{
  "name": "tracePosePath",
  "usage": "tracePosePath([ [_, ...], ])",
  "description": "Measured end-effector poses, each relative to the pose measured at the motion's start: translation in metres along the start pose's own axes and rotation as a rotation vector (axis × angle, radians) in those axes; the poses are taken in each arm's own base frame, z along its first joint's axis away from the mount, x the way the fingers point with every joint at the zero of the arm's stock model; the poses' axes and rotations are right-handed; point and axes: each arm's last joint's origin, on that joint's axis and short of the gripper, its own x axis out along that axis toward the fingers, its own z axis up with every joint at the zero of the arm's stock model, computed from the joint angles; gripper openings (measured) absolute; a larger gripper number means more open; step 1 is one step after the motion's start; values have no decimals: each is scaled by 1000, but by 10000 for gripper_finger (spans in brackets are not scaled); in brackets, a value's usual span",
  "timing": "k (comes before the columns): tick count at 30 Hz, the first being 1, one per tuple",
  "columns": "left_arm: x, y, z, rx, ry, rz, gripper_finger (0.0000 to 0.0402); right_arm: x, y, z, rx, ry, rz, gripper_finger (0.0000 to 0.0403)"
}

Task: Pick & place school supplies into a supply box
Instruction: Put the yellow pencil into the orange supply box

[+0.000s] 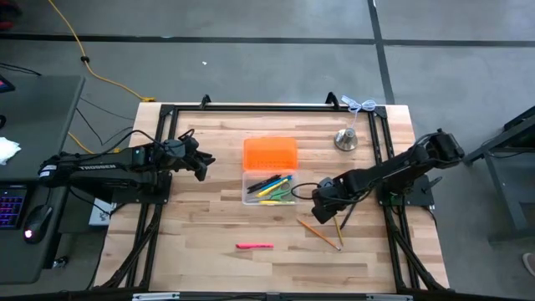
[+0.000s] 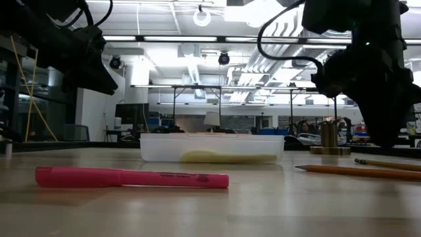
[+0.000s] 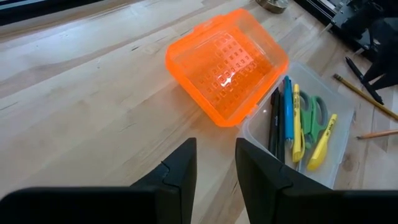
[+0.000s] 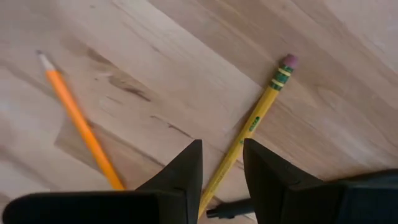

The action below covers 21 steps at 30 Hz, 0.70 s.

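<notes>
The supply box's clear base (image 1: 269, 189) holds blue and black pens, yellow markers (image 3: 297, 127) and green-handled scissors (image 3: 316, 112). Its orange lid (image 1: 270, 153) lies open on the far side. A yellow pencil (image 4: 255, 118), an orange pencil (image 4: 81, 124) and a black pen (image 4: 227, 211) lie on the table to the box's right. My right gripper (image 4: 222, 162) points down over them, open, its fingers on either side of the yellow pencil's line, above it. A pink marker (image 1: 254, 246) lies near the front. My left gripper (image 3: 216, 162) hangs open, left of the box.
A silver bell-shaped object (image 1: 346, 140) stands at the back right beside a white cable (image 1: 361, 105). The black frame rails (image 1: 159, 134) run along the table's sides. Bare wood lies between the pink marker (image 2: 131, 178) and the box (image 2: 212, 148).
</notes>
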Motion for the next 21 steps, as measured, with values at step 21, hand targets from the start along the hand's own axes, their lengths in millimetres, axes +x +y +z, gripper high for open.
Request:
tracePosePath([
  [21, 0, 0, 0, 2, 1, -2, 140, 32, 2, 3, 15, 41, -133, 94],
])
